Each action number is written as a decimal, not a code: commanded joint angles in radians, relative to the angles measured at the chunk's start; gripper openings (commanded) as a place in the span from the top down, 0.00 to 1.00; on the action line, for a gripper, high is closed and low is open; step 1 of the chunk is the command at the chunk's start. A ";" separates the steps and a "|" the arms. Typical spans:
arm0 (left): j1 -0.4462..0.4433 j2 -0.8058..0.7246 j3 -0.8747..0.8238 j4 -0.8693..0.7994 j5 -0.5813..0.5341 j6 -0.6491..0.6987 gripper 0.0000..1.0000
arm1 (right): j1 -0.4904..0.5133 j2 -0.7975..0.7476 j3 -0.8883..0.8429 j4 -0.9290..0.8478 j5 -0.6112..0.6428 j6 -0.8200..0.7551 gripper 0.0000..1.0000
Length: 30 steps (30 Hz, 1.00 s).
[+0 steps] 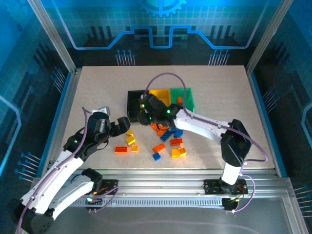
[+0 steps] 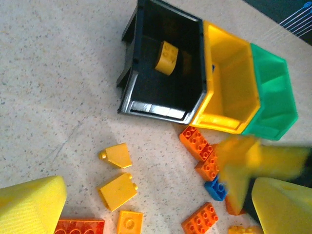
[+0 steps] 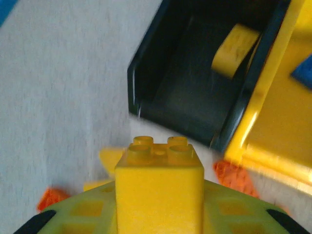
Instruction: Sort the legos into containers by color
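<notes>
**A:** What was the right tool (image 1: 145, 116) doing?

**B:** It was clamped on a yellow two-by-two brick (image 3: 160, 178), studs up, just at the near side of the black bin (image 1: 132, 105).

**A:** And the left tool (image 1: 122, 127)?

**B:** Its jaws were wide apart and held nothing. It hung well above the worktop (image 1: 219, 87), left of the brick pile.

**A:** Where were the containers?

**B:** They were joined in a row around the middle of the worktop, toward its far edge. The black bin was on the left, the yellow bin (image 1: 158, 93) in the middle and the green bin (image 1: 190, 102) on the right. One yellow brick (image 2: 166, 57) lay inside the black bin. A blue piece (image 3: 302, 73), blurred, showed in the yellow one.

**A:** And the loose legos (image 1: 168, 141)?

**B:** Yellow, orange and blue ones lay scattered between the bins and the near edge.
</notes>
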 commanded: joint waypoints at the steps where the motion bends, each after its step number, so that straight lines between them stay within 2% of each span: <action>1: 0.008 -0.026 -0.035 0.002 0.041 -0.035 0.01 | -0.035 0.146 0.122 -0.064 0.005 -0.026 0.65; 6: 0.007 -0.027 -0.063 0.003 0.053 -0.033 0.01 | -0.070 0.321 0.323 -0.104 0.001 -0.018 0.63; 10: 0.008 -0.007 -0.077 0.005 0.055 -0.022 0.01 | -0.094 0.405 0.431 -0.137 -0.006 0.016 0.60; 15: 0.008 0.050 -0.092 0.036 0.069 0.006 0.10 | -0.107 0.452 0.506 -0.139 -0.046 0.026 0.38; 18: 0.007 0.108 -0.096 0.062 0.070 0.019 0.11 | -0.107 0.442 0.527 -0.137 -0.056 0.026 0.35; 22: 0.004 0.223 -0.096 0.124 0.053 0.037 0.16 | -0.098 0.352 0.448 -0.096 -0.050 0.017 0.34; 30: -0.013 0.536 -0.065 0.295 -0.003 0.053 0.22 | -0.086 0.068 0.089 0.077 -0.048 0.044 0.34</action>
